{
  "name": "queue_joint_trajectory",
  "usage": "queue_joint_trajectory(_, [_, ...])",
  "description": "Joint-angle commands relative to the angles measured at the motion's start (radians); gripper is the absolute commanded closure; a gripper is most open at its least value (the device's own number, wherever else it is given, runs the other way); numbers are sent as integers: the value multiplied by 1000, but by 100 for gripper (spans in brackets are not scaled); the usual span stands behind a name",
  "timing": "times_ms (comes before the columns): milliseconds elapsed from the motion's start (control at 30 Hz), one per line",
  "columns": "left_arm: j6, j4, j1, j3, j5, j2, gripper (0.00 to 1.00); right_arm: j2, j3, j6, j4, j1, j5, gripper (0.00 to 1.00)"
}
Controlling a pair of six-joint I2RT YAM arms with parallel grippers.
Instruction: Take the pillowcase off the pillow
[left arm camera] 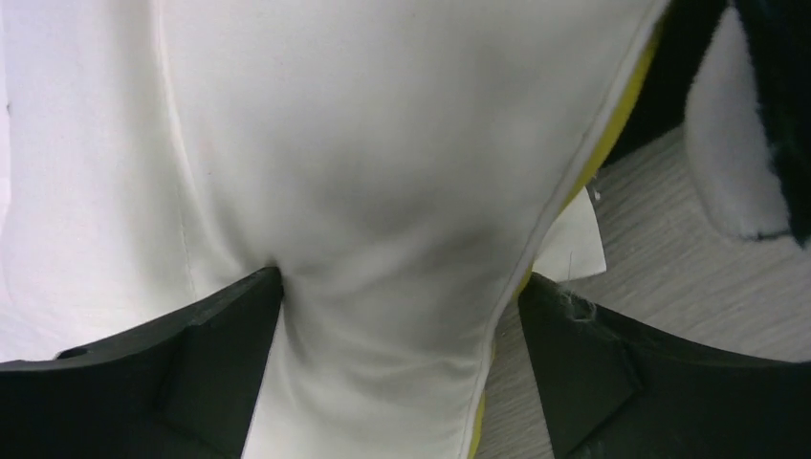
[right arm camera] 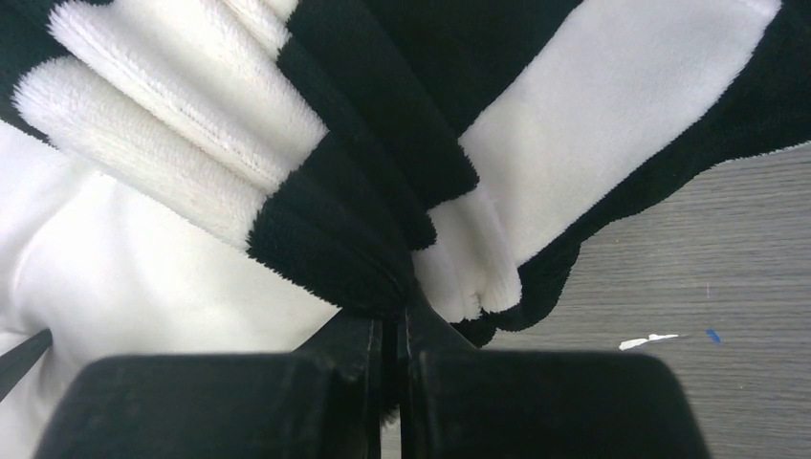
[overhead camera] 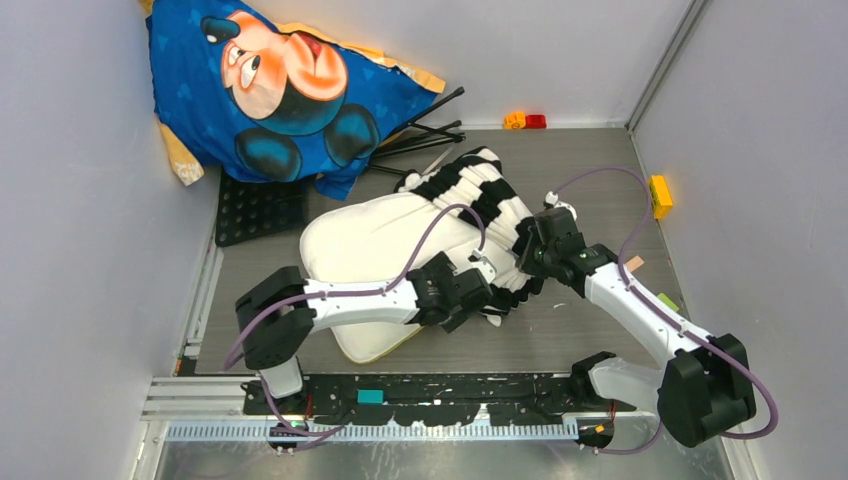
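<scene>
Right gripper (right arm camera: 392, 323) pinches the one pillowcase (right arm camera: 593, 115); left gripper (left arm camera: 402, 306) gapes astride the one pillow (left arm camera: 383, 143).

Pillowcase (right arm camera: 593, 105): plush fleece cloth, short fuzzy pile, matt, black and cream stripes. Pillow (left arm camera: 383, 172): smooth woven cloth, matt white, stitched seams, yellow cloth edge. Table (right arm camera: 708, 249): grey wood-grain top, matt, fine texture. Fingers (left arm camera: 612, 382) of left gripper (left arm camera: 402, 287), and right gripper (right arm camera: 394, 330): matt black plastic. Far-left cushion (overhead camera: 280, 90): smooth printed cloth. Left arm (overhead camera: 350, 300) shell: smooth white plastic, slight gloss.
</scene>
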Motion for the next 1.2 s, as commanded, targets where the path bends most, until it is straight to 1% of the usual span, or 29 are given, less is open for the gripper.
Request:
queue_joint_trajectory(0, [-65, 48, -3, 13, -108, 43, 14, -29, -15, 9, -13, -7, 52, 98])
queue_joint_trajectory(33, [-79, 21, -3, 23, -135, 61, 33, -28, -13, 9, -15, -8, 59, 98])
queue_joint_trajectory(67, [-97, -4, -2, 32, -166, 66, 49, -25, -10, 9, -15, -9, 69, 99])
queue_joint_trajectory(100, [-109, -19, -1, 35, -195, 65, 63, -22, -9, 8, -15, -8, 79, 99])
queue_joint_trajectory(133, [-119, -29, -1, 31, -224, 55, 72, -20, -8, 8, -15, -7, 89, 98])
queue_joint_trajectory(233, [-133, -47, 22, 9, -232, -12, 93, -17, -2, 10, -12, -7, 124, 98])
queue_joint_trajectory(267, [-142, -58, 32, -2, -227, -45, 98, -16, 2, 10, -14, -8, 135, 99])
queue_joint_trajectory(300, [-151, -70, 45, -9, -226, -78, 100, -16, 6, 8, -14, -9, 147, 98])
queue_joint_trajectory(367, [-162, -100, 70, -22, -216, -157, 100, -19, 20, 3, -27, -9, 187, 98])
queue_joint_trajectory(467, [-167, -157, 103, -31, -193, -293, 100, -21, 44, 3, -56, -9, 282, 100])
queue_joint_trajectory(567, [-165, -201, 159, -44, -142, -443, 100, -19, 70, 8, -96, -9, 365, 100])
queue_joint_trajectory(667, [-170, -233, 254, -62, -41, -560, 100, -26, 84, 14, -112, -9, 421, 100])
queue_joint_trajectory(700, [-173, -236, 296, -70, 18, -598, 100, -31, 84, 14, -114, -9, 429, 100])
queue_joint_trajectory(800, [-184, -213, 420, -118, 145, -698, 100, -48, 82, 20, -114, -9, 441, 99])
queue_joint_trajectory(867, [-190, -209, 482, -141, 202, -745, 100, -60, 79, 23, -115, -9, 442, 96])
queue_joint_trajectory(933, [-197, -221, 517, -151, 228, -769, 100, -74, 78, 20, -116, -9, 434, 93])
queue_joint_trajectory(1100, [-204, -236, 541, -153, 247, -789, 100, -119, 78, 11, -119, -9, 423, 89])
queue_joint_trajectory(1133, [-202, -235, 543, -154, 252, -791, 100, -124, 81, 4, -119, -9, 405, 88])
queue_joint_trajectory(1167, [-198, -230, 543, -157, 262, -794, 100, -129, 84, -7, -118, -9, 384, 84])
